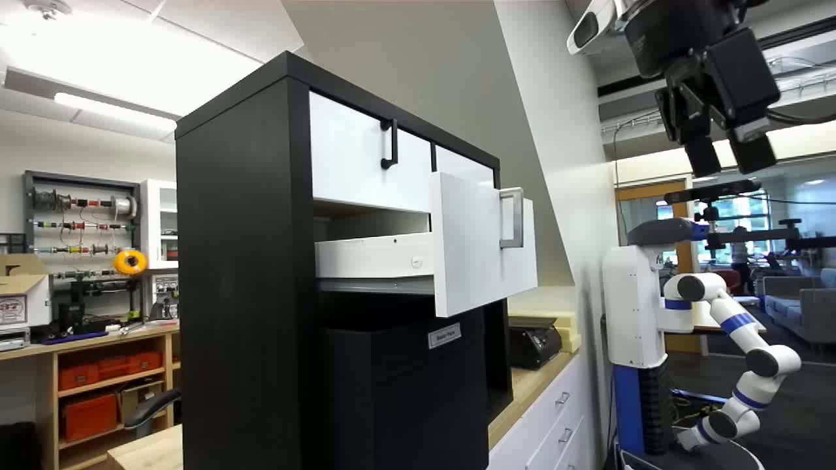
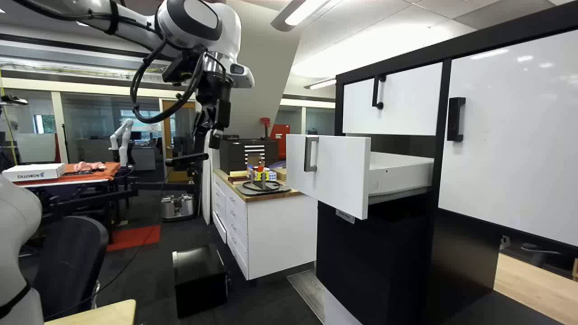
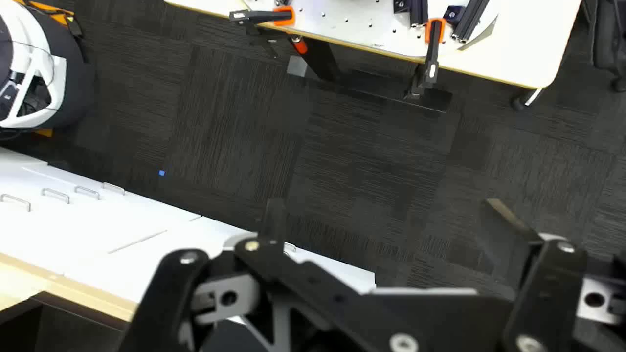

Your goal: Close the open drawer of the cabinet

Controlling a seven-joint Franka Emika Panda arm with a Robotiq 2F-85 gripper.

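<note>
White-fronted drawer (image 1: 464, 258), open, in black cabinet (image 1: 245, 261), interior unclear

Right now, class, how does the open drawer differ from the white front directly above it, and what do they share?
The open drawer juts out from the cabinet, whereas the upper front sits shut in its frame. The open drawer carries a grey handle; the upper front, a black handle. The open drawer shows its white side, while the upper front shows only its face. Both have white faces and upright handles.
</note>
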